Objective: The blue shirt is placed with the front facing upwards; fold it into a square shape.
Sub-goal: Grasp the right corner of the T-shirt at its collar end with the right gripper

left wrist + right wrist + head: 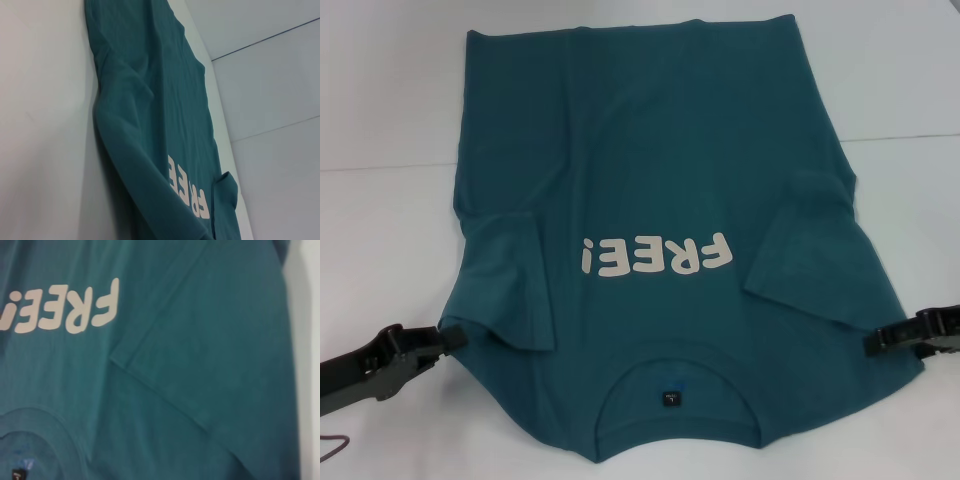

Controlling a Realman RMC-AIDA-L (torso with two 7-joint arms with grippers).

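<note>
One blue shirt point(650, 170) between two claws.

Teal-blue shirt point(670, 170) flat, front up, sleeves folded inward

Bare white table flanking both grippers

The black left gripper point(448, 338) and black right gripper point(876, 340) are sitting at the shoulders of the dark teal-blue cotton T-shirt point(650, 180); smooth white tabletop point(380, 200) is lying open outward of each.

Blue shirt point(660, 160) on white table point(380, 120)
</note>
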